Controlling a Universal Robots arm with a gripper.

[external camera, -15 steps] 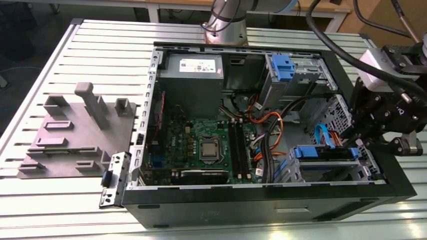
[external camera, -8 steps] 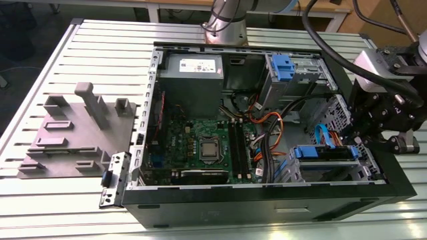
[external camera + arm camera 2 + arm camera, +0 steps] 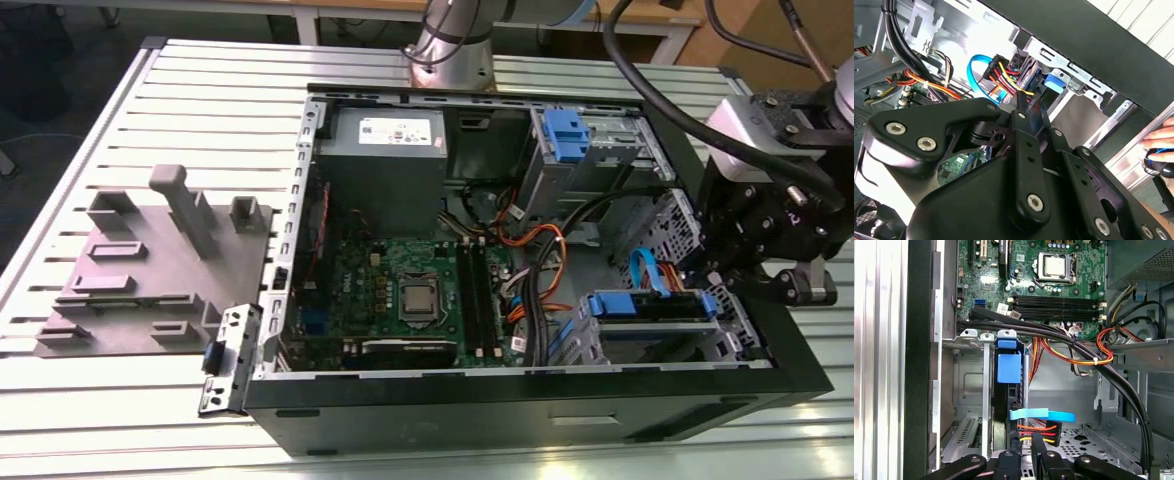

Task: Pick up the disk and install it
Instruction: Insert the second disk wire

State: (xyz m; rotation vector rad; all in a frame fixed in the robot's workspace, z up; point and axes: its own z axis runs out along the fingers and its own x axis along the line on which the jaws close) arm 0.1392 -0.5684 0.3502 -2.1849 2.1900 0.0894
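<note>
The disk [image 3: 650, 305] sits edge-up in the drive cage at the front corner of the open computer case, on the exterior view's right. Its blue rail and tab [image 3: 1008, 367] show on top. Blue, red and yellow cables run to its end [image 3: 1040, 429]. My gripper [image 3: 727, 278] hangs just over that cabled end of the disk. In both wrist views its black fingers [image 3: 1023, 111] stand close together, slightly open, with nothing clearly held between them. The disk's blue tab [image 3: 1054, 80] lies just beyond the fingertips.
The case [image 3: 534, 405] lies open on a slatted white table, with the motherboard [image 3: 400, 290], power supply [image 3: 390, 135] and a tall blue latch [image 3: 566, 135] inside. Thick black cables [image 3: 1114, 380] cross the bay. A grey fixture [image 3: 147, 270] is on the exterior view's left. A hand [image 3: 1160, 137] rests beside the case.
</note>
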